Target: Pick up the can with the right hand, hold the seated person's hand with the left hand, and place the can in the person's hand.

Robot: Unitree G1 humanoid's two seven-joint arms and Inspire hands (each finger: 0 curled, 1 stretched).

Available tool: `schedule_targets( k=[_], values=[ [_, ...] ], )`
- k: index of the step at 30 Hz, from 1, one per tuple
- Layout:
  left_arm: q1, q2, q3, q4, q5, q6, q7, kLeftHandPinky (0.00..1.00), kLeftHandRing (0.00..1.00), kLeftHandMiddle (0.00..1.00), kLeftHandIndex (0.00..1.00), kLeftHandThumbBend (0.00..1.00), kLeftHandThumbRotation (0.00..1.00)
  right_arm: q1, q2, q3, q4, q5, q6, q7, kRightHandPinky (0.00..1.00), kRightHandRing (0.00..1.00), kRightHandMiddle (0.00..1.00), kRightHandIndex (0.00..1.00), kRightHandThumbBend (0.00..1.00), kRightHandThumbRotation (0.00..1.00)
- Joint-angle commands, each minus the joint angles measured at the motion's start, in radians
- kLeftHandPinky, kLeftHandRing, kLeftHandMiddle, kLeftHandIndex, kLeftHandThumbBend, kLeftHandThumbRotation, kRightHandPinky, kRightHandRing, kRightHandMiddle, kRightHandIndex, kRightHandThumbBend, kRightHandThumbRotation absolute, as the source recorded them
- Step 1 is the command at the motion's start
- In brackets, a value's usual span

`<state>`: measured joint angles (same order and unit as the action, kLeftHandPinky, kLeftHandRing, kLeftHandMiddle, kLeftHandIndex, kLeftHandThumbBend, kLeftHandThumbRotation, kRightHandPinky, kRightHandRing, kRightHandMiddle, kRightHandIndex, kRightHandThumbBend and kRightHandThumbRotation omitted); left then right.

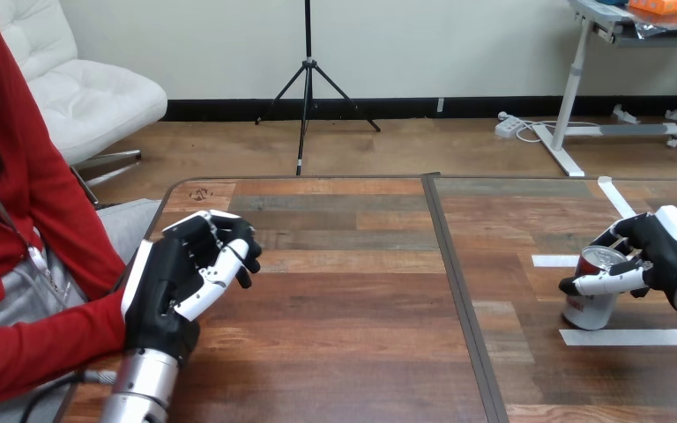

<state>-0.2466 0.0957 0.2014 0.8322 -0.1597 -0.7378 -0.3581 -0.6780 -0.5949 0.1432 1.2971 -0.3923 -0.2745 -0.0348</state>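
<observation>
Can is stood on the table between white tape strips, clasped near its rim by the right hand, thumb and fingers curled round it. With so high a grip, tipping on lift is judged likely. Far left of the can, the left hand is seen beside a red sleeve; it holds nothing.

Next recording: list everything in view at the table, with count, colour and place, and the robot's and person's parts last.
can: one, silver and red, upright on the table's right part, between tape strips
tape strips: three, white, stuck on the table's right part
table: one, brown wood, dark seam down its middle
person's sleeve: one, red, along the table's left edge
left hand: one, black and white, at the sleeve's end
right hand: one, black and white, curled round the can
</observation>
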Motion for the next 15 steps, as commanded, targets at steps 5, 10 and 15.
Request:
schedule_targets(
  k=[5,10,15],
  values=[
    [-0.019,0.115,-0.049,-0.205,0.134,-0.016,0.021,0.35,0.43,0.46,0.46,0.37,0.22,-0.124,-0.034,0.008,-0.047,-0.008,-0.022,0.029,0.34,0.37,0.43,0.50,0.73,0.00],
    [0.008,0.166,-0.061,-0.318,0.266,0.020,0.079,0.44,0.49,0.52,0.51,0.50,0.18,-0.123,-0.041,0.018,-0.055,-0.023,-0.052,0.033,0.33,0.37,0.43,0.50,0.74,0.00],
    [0.050,0.218,-0.058,-0.498,0.433,0.112,0.125,0.49,0.56,0.59,0.58,0.62,0.19,-0.128,-0.043,0.018,-0.064,-0.025,-0.061,0.043,0.33,0.37,0.43,0.50,0.74,0.00]
  ],
)
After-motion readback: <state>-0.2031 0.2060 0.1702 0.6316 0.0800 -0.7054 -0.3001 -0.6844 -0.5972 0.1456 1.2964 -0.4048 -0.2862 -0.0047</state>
